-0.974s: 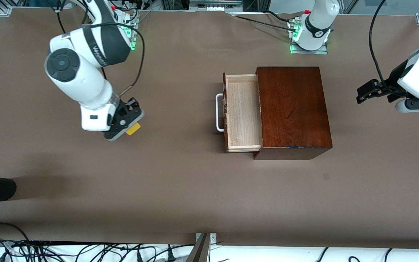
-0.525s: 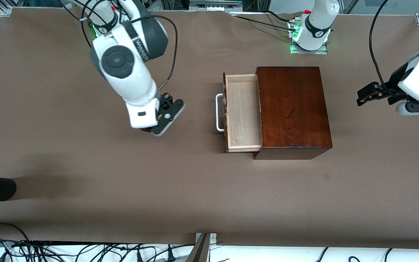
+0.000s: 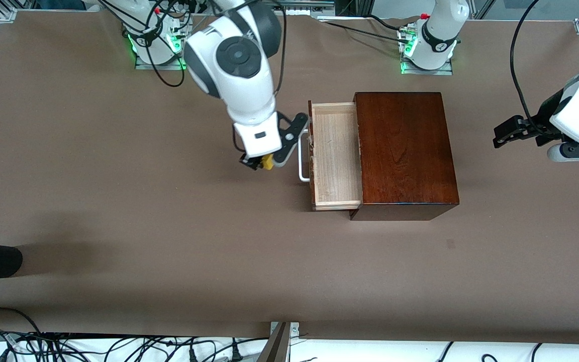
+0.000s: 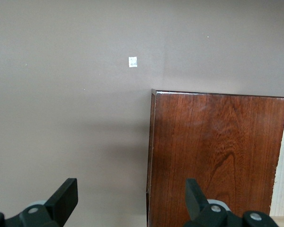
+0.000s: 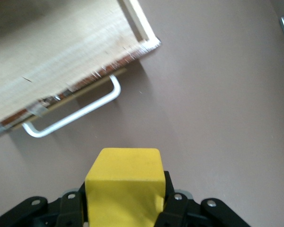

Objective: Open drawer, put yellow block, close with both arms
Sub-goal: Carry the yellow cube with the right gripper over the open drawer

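Right gripper (image 3: 262,164) pinched on the yellow block (image 3: 268,162), held up in the air over bare tabletop just in front of the drawer's white U-shaped handle (image 3: 301,156). In the right wrist view, block (image 5: 124,182) clamped between the black fingers, handle (image 5: 75,115) and the drawer's pale floor ahead of it.

Drawer (image 3: 334,156) pulled well out of the dark reddish-brown wooden box (image 3: 405,151), raw-wood interior bare, nothing in it.

Left gripper (image 3: 508,131) spread wide and holding nothing, waiting over the table near the left arm's end, well apart from the box; in the left wrist view, both fingers (image 4: 64,201) parted, the box's glossy top (image 4: 213,151) ahead of them.

Step in hand, judging by this: carrying the block to the open drawer, opening apparently done. Next move likely calls for passing over the handle and front panel, lowering between the drawer walls, then releasing. Closing with both arms not yet begun.
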Tool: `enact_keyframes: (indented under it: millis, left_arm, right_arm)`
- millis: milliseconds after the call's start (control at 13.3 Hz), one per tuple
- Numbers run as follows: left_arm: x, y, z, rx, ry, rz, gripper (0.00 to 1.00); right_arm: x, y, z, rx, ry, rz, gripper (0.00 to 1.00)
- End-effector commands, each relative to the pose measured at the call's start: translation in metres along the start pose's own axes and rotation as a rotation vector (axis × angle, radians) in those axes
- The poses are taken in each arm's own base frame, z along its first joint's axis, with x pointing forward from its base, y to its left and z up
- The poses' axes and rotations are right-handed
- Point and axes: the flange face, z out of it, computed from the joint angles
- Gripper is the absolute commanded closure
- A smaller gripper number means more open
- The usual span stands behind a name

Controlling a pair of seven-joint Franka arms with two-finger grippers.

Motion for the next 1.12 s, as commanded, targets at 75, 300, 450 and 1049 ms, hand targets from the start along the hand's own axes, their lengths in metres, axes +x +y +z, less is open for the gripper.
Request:
enact_keyframes:
  millis: [75, 300, 450, 1049]
  left_arm:
    - [0.004, -0.001, -0.005, 0.022, 0.014, 0.009, 0.00]
    - [0.004, -0.001, -0.006, 0.039, 0.018, 0.013, 0.00]
    - [0.005, -0.002, -0.006, 0.040, 0.018, 0.011, 0.00]
    - [0.005, -0.002, -0.006, 0.040, 0.018, 0.011, 0.00]
  right_arm:
    - [0.027, -0.036, -0.001, -0.015, -0.007, -0.075, 0.94]
    - [0.043, -0.065, 0.009, -0.012, -0.001, -0.145, 0.94]
    - [0.052, -0.075, 0.007, -0.016, 0.017, -0.192, 0.94]
    - [0.075, -0.118, 0.034, -0.039, 0.040, -0.383, 0.94]
